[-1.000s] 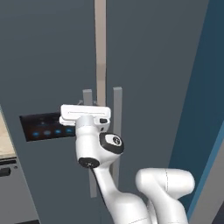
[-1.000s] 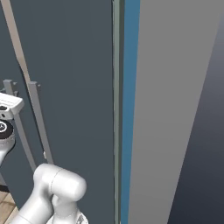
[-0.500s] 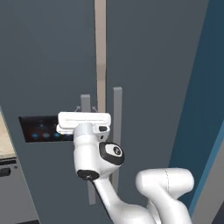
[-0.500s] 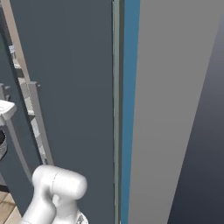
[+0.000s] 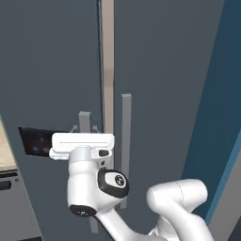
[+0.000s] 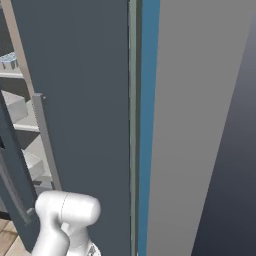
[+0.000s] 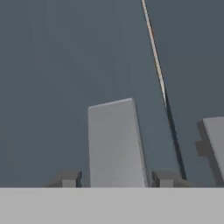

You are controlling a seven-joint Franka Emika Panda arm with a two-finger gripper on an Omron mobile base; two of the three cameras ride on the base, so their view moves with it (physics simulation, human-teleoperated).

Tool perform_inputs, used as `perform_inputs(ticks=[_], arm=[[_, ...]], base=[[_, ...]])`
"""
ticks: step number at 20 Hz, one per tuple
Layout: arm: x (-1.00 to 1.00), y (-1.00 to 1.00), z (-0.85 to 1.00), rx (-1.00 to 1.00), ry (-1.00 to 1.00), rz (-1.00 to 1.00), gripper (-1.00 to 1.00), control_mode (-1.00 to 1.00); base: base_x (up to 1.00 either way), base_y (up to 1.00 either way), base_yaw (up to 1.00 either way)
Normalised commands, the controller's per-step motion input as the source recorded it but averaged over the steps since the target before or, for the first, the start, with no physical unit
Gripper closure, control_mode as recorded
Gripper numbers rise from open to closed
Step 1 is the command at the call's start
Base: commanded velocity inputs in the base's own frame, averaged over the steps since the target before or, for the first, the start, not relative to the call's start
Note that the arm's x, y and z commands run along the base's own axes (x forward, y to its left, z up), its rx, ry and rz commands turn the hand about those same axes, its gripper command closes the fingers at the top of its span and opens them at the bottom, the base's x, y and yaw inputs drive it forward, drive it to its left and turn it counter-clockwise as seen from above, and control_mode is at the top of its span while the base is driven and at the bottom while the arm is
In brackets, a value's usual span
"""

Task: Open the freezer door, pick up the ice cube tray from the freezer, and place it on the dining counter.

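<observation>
Now, gripper: jaws spread, one either side of the handle, not pinching.
Freezer door: ajar.
Freezer: shelves visible through the gap.

Lit evenly and softly throughout, without glare or hard shadows, rendered flat and clean, though slightly blurred and blocky up close on the handle.

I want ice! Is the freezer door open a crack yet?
Yes, the freezer door stands ajar, with a thin dark gap beside its handle in the left base view.
</observation>
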Motion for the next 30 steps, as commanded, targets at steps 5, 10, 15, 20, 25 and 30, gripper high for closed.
perform_inputs(ticks=[5, 10, 15, 20, 25, 30], arm=[[-0.60, 0.29, 0.00, 0.00, 0.01, 0.00, 1.00, -1.00], [-0.61, 0.30, 0.00, 0.00, 0.02, 0.00, 1.00, -1.00], [-0.51, 0.26, 0.00, 0.00, 0.03, 0.00, 1.00, -1.00], [-0.17, 0.10, 0.00, 0.00, 0.01, 0.00, 1.00, -1.00], [0.00, 0.00, 0.00, 0.00, 0.00, 0.00, -1.00, -1.00], [0.00, 0.00, 0.00, 0.00, 0.00, 0.00, -1.00, -1.00]], base=[[0.00, 0.00, 0.00], [0.00, 0.00, 0.00], [0.00, 0.00, 0.00], [0.00, 0.00, 0.00], [0.00, 0.00, 0.00], [0.00, 0.00, 0.00]])
